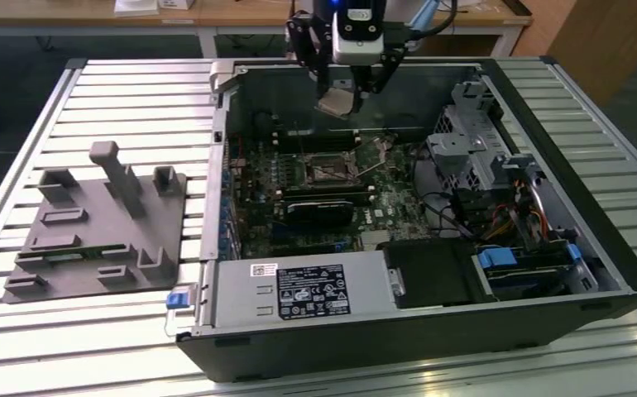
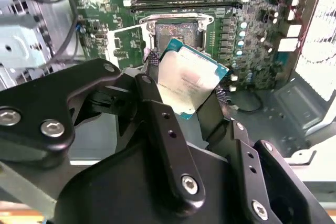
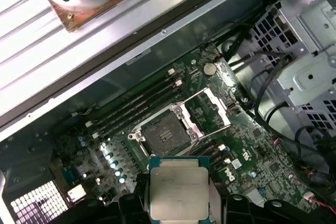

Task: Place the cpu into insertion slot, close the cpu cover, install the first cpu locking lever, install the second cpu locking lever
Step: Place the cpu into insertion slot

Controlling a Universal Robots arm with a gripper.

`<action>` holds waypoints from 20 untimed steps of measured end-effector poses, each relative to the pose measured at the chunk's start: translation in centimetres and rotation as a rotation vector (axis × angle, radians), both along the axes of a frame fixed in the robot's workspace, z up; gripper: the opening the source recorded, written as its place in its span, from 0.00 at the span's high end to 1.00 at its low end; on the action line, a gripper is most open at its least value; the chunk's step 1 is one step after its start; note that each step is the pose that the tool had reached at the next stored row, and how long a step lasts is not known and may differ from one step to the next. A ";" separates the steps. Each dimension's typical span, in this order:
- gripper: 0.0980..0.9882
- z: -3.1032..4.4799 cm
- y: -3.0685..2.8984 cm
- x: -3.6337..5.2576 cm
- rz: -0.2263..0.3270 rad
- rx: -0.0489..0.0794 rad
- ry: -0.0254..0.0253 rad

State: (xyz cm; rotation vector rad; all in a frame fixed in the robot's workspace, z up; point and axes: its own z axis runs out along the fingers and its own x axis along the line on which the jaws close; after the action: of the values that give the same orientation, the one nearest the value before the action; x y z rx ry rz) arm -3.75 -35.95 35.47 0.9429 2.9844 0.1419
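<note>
My gripper (image 1: 347, 87) is shut on the cpu (image 1: 337, 102), a flat silvery-beige chip held by its edges and tilted, high above the open computer case. In both wrist views the cpu (image 2: 189, 80) (image 3: 178, 187) sits between the black fingers (image 2: 152, 103). Below it lies the insertion slot (image 1: 324, 168) (image 3: 167, 134) (image 2: 176, 34), bare and dark on the green board. The cpu cover (image 3: 209, 107) (image 2: 127, 43), a silver frame with a window, is swung open to one side of the slot. A thin metal locking lever (image 3: 215, 134) stands raised beside the slot.
The case (image 1: 407, 331) lies open on a slatted table. Memory sticks (image 3: 136, 111) flank the slot, with a long black card (image 1: 318, 207) just in front of it. A metal drive cage (image 1: 473, 141), cables and a power supply (image 1: 296, 289) crowd the case. A grey fixture (image 1: 98, 223) sits at the exterior view's left.
</note>
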 end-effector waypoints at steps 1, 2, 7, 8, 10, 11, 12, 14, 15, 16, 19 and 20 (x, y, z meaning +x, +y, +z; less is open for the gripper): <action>0.51 -0.02 0.00 0.00 -0.017 0.000 0.0000; 0.51 -0.04 0.00 0.00 -0.032 0.000 0.0000; 0.51 -0.12 0.01 0.00 -0.108 -0.001 -0.0001; 0.51 -0.13 0.02 0.00 -0.121 -0.001 0.0000; 0.51 -0.14 0.05 0.00 -0.142 -0.001 0.0000; 0.51 -0.15 0.06 0.00 -0.153 -0.001 0.0000; 0.51 -0.17 0.06 0.00 -0.168 -0.001 0.0000; 0.51 -0.20 0.07 0.00 -0.204 -0.001 0.0000; 0.51 -0.21 0.07 0.00 -0.223 -0.001 0.0000; 0.51 -0.23 0.07 0.00 -0.241 -0.001 0.0000; 0.51 -0.28 0.07 0.00 -0.295 -0.001 0.0000; 0.51 -0.31 0.07 0.00 -0.313 -0.001 0.0000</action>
State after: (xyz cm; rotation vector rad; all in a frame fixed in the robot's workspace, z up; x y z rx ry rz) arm -3.76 -35.88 35.16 1.3907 2.7882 0.1363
